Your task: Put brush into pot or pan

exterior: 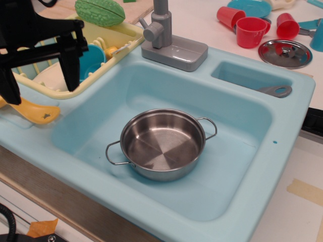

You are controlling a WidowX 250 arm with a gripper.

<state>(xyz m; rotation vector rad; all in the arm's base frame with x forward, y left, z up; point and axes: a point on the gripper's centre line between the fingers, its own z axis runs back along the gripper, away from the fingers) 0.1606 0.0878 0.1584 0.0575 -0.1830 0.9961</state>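
The yellow-orange brush [34, 111] lies on the pale blue counter ledge at the sink's left edge, its flat end with a small dark mark pointing toward the basin. The shiny steel pot [162, 144], with two wire loop handles, stands empty in the middle of the sink basin. My black gripper [40, 95] hangs at the far left, just above and behind the brush. Its two fingers are spread wide and hold nothing. The left finger hides part of the brush handle.
A pale yellow dish rack [108, 60] with a blue cup and a green vegetable [100, 12] stands behind the gripper. A grey faucet [164, 38] is at the back. Red cups [250, 31] and a steel lid [285, 53] are on the right. The sink wall [242, 121] surrounds the pot.
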